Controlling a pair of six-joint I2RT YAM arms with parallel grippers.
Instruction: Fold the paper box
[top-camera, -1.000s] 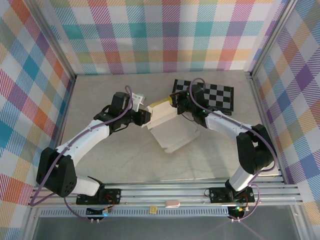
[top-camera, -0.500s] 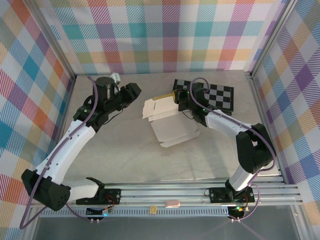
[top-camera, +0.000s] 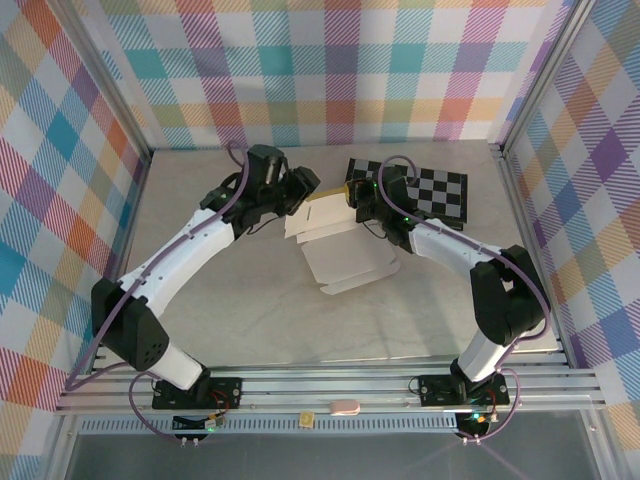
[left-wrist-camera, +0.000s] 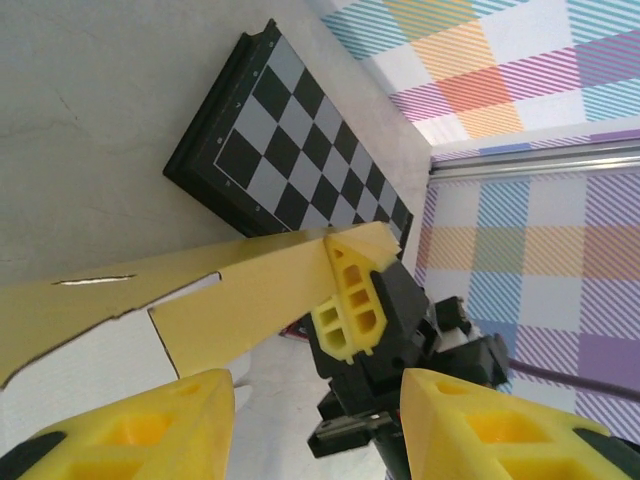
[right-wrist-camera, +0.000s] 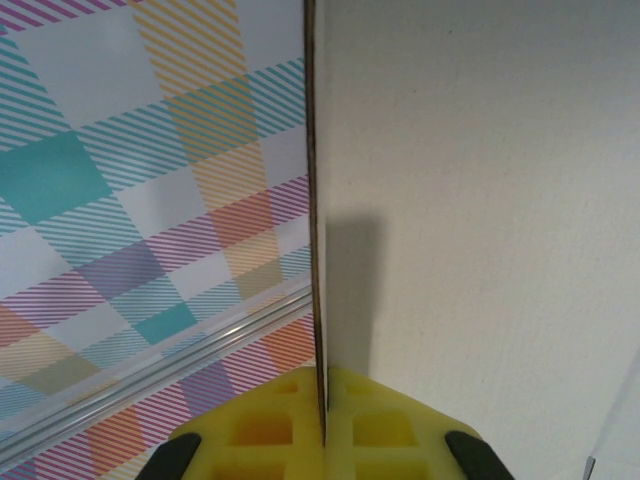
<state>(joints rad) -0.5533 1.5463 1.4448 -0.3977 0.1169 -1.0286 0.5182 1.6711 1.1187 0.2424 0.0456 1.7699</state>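
The paper box (top-camera: 345, 255) lies partly folded on the table, pale inside up, with a mustard-yellow flap (left-wrist-camera: 250, 295) raised at its far edge. My right gripper (top-camera: 351, 200) is shut on that flap. In the right wrist view the thin cardboard edge is pinched between the closed jaws of the right gripper (right-wrist-camera: 322, 425), and the pale sheet (right-wrist-camera: 480, 200) stretches away to the right. My left gripper (top-camera: 307, 183) hovers just left of the flap, open, with nothing between its fingers. In its own view the left gripper (left-wrist-camera: 318, 430) faces the right gripper's fingers (left-wrist-camera: 352, 295).
A black-and-white checkered board (top-camera: 430, 190) lies at the back right, just behind the right gripper, and also appears in the left wrist view (left-wrist-camera: 290, 130). Plaid walls enclose the table on three sides. An aluminium rail runs along the near edge.
The left gripper let go of the box's left edge, swung away to the back left, then came back beside the raised flap. The box's left side dropped. The right arm has not moved.
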